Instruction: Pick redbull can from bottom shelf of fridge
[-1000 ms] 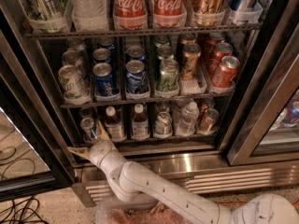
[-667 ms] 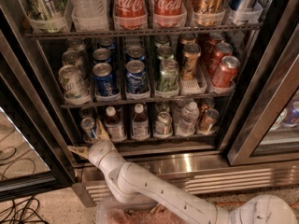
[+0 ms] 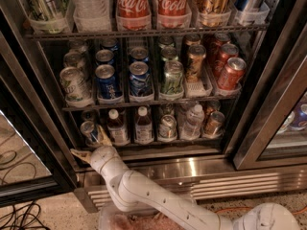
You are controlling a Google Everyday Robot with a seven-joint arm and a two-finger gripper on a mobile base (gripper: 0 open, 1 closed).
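Note:
The redbull can point(image 3: 88, 129), slim with a silver top, stands at the left end of the bottom shelf point(image 3: 192, 140) of the fridge point(image 3: 249, 128). My gripper point(image 3: 91, 144) sits just below and in front of that can, at the shelf's front edge. It is open: one tan finger points up beside the can and the other sticks out to the left. Nothing is held. My white arm point(image 3: 144, 198) reaches up from the lower right.
Two small brown bottles point(image 3: 117, 127), a silver can, a clear bottle and a copper can share the bottom shelf. The rack above holds blue, green and red cans point(image 3: 106, 80). The open glass door point(image 3: 24, 147) stands at the left, and cables lie on the floor.

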